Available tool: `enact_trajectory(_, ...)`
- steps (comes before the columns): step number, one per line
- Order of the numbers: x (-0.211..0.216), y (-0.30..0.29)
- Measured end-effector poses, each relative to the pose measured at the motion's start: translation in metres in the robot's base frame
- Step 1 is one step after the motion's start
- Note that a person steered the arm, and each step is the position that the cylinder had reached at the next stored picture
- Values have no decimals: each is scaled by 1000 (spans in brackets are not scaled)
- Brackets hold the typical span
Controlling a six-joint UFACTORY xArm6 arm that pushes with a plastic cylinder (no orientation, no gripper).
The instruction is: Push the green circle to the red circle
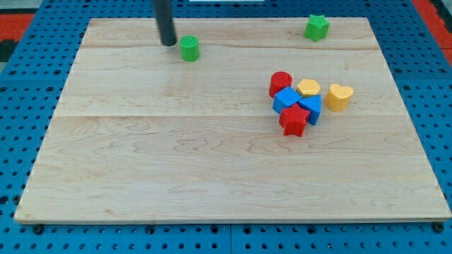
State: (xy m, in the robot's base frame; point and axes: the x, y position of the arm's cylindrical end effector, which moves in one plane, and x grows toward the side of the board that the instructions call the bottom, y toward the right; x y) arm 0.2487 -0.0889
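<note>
The green circle (189, 48) stands near the view's top, left of centre, on the wooden board (176, 155). My tip (168, 43) is just to its left, close to it; I cannot tell if they touch. The red circle (280, 83) sits to the right of centre, at the top left of a tight cluster of blocks, well away from the green circle.
The cluster holds a blue cube (287, 99), a yellow hexagon (308, 88), a blue triangular block (311, 107) and a red star (293, 121). A yellow heart (340, 96) lies just right of it. A green star (317, 27) sits at the top right.
</note>
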Motion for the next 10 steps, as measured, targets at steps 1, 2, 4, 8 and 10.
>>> enact_trajectory(1, 33, 53)
enact_trajectory(2, 77, 85)
enact_trajectory(4, 61, -8)
enact_trajectory(8, 117, 1)
enact_trajectory(10, 93, -4)
